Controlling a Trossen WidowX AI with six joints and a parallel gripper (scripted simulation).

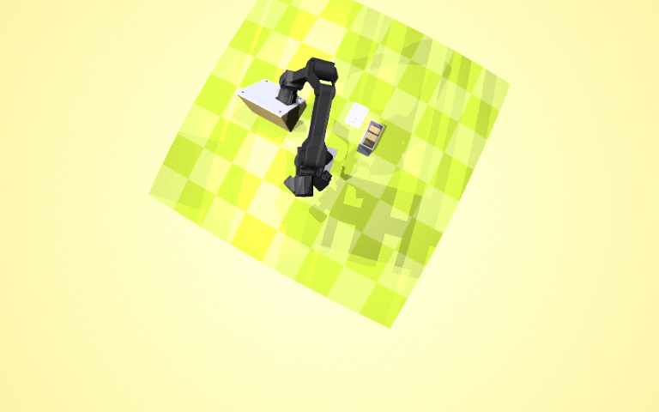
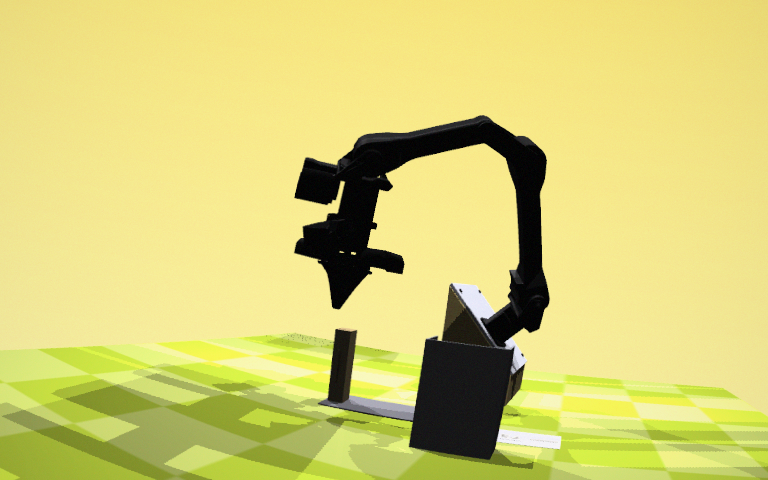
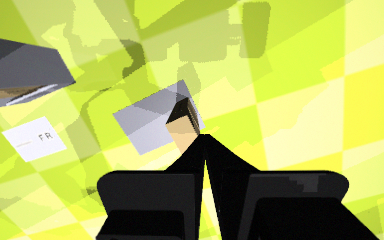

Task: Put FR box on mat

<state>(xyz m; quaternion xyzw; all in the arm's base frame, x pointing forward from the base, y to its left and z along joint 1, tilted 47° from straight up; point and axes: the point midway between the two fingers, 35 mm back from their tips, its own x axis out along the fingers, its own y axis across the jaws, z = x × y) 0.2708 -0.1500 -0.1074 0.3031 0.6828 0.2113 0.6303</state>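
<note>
Overhead, can't see the grey mat (image 1: 333,154) (image 2: 379,407) (image 3: 142,120) whole, nor read any code on the upright box (image 2: 342,365) (image 3: 182,131). Closed tight at the gripper (image 1: 320,181) (image 2: 336,307) (image 3: 204,139), holding nothing, poised just above the box without touching.

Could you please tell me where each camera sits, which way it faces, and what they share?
Top: high overhead, looking down on the arm, the bin and the FR card; shows the arm from its mount to the gripper.
Exterior: low at the side, looking across the floor; shows the whole arm, gripper down.
Wrist: on the arm near the gripper, looking past its closed fingers.
Exterior and wrist share the box standing on the grey mat.
</note>
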